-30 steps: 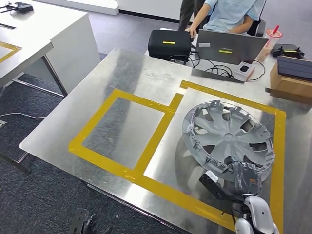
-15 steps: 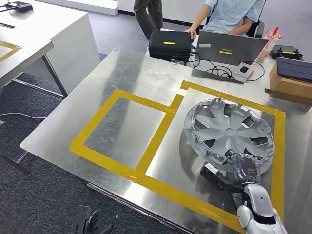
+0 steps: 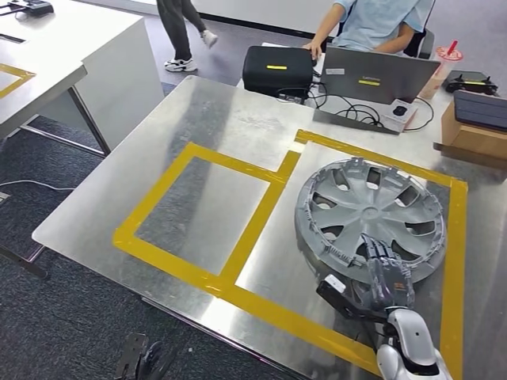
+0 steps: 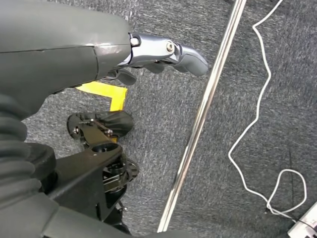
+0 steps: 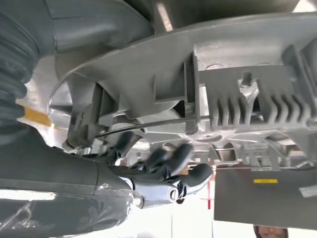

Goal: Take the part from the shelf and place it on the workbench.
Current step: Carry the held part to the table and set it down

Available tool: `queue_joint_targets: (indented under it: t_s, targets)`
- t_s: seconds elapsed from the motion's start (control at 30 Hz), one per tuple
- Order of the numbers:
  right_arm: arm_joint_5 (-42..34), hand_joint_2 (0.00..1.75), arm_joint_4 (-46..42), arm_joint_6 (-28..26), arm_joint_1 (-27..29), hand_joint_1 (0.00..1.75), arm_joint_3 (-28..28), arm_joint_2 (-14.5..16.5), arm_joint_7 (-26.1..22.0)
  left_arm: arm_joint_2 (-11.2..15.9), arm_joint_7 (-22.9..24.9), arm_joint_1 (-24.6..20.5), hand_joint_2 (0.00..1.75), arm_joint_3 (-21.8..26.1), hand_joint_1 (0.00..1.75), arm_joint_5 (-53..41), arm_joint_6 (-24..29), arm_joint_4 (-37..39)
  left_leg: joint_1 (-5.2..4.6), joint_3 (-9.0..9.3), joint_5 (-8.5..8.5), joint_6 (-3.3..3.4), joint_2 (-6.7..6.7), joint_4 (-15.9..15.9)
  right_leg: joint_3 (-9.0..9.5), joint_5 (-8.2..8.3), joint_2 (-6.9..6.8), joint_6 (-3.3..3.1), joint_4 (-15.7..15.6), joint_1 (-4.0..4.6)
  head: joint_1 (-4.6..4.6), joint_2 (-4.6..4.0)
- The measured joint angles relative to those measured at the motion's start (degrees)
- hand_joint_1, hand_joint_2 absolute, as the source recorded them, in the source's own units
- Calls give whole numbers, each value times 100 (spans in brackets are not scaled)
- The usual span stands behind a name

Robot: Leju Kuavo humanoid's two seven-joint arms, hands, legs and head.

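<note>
1. Hanging slack over carpet floor w/ left robot hand (image 4: 164,52), fingers apart, carrying nothing.
2. Clasping near rim of hubcap (image 3: 371,214) w/ right robot hand (image 3: 390,277): dark fingers lying over the rim, thumb underneath, judging by the right wrist view.
3. Resting hubcap on tabletop (image 3: 239,127), inside right-hand box of yellow tape (image 3: 251,229), far edge down; cannot tell if near edge is touching.
4. Risking a drag on letting go: ribbed clips & wire ring on the rim's upper side probably catching fingers, pulling hubcap toward the tabletop edge or over the tape.
5. Risking a skid too: thin grey plastic, round, spoked w/ open slots, sitting on smooth brushed metal, so likely sliding easily.
6. Leaving farther things well apart from hubcap: cables (image 3: 352,115), laptop (image 3: 374,79), black case (image 3: 276,70), w/ a person sitting behind.
</note>
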Motion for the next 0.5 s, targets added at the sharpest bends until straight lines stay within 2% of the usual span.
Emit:
queue_joint_targets:
  t_s: [0.07, 0.17, 0.2, 0.23, 0.27, 0.33, 0.37, 0.4, 0.43, 0.5]
  targets:
    - [-182, 175, -177, -44, 145, 0, 40, 26, -131, -1, -11, 4, 0, 2, 0, 27, -10, 0, -4, -17, -3, 3, -1, 3, -2, 6, 0, 4, -7, -5, 0, 0]
    - [-496, 175, -434, -47, 330, 0, 120, 75, -308, -5, -41, 3, 0, 3, 0, 58, -16, 0, -12, -7, 85, 95, 2, -100, -3, 72, -3, 90, -87, -31, -5, 0]
    - [-709, 175, -533, -45, 408, 0, 139, 89, -419, -10, -60, 0, 0, 3, 0, 76, -20, 0, -4, 14, 150, 133, 6, -183, -31, 23, -9, 118, -57, -36, -2, 0]
    - [-974, 175, -652, -41, 500, 0, 160, 103, -552, -15, -81, 0, 0, 4, 0, 99, -25, 0, 9, 25, 212, 152, 10, -264, -101, -102, -16, 129, 80, -38, 4, 0]
    - [-1270, 175, -787, -33, 606, 0, 190, 120, -690, -17, -101, 7, 0, 5, 0, 121, -32, 0, 18, 17, 250, 156, 12, -306, -222, -295, -23, 137, 349, -47, 16, 0]
    - [-1865, 175, -1103, -14, 815, 0, 274, 165, -944, -11, -135, 42, 0, 11, 0, 162, -47, 0, 19, -34, 278, 146, 13, -310, -526, -692, -27, 171, 1101, -78, 28, 0]
    - [-2127, 175, -1264, -7, 915, 0, 319, 187, -1051, -9, -151, 59, 0, 15, 0, 179, -55, 0, 24, -57, 288, 130, 15, -304, -624, -780, -29, 194, 1360, -99, 28, 0]
    - [-2356, 175, -1424, -5, 1010, 0, 361, 205, -1147, -7, -167, 70, 0, 20, 0, 193, -63, 0, 37, -79, 298, 108, 16, -292, -620, -754, -33, 223, 1409, -125, 28, 0]
    - [-2542, 175, -1584, -5, 1094, 0, 401, 219, -1229, -5, -181, 76, 0, 25, 0, 203, -69, 0, 61, -104, 303, 77, 16, -269, -497, -619, -43, 258, 1212, -156, 28, 0]
    - [-2786, 175, -1852, -6, 1212, 0, 468, 236, -1350, 8, -199, 83, 0, 35, 0, 216, -77, -2, 102, -164, 289, -18, 11, -172, -96, -327, -78, 354, 474, -217, 48, 0]
